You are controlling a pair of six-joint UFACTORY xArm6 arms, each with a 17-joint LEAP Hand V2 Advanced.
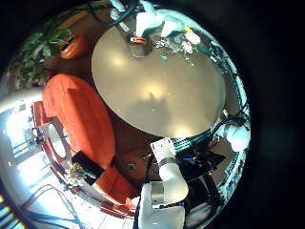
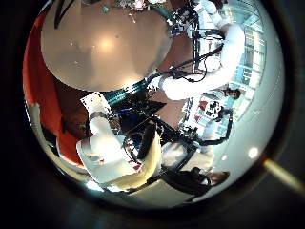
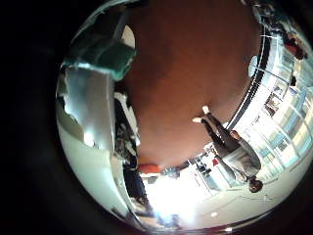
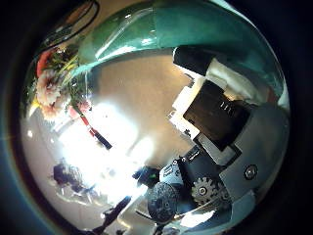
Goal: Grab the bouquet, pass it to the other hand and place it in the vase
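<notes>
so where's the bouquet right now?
In the right thumb side palm view the bouquet is in the right hand, over the round table.

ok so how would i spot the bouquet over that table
Start at the round table. In the right thumb side palm view, the bouquet is held over it in the right hand. It is the only bunch of blossoms and leaves there, with its stems trailing out to one side.

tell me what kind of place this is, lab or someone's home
Probably a lounge or lobby used for robot trials rather than a plain lab. A round table stands beside an orange sofa, large windows run along one wall, and a bouquet is held over the table.
</notes>
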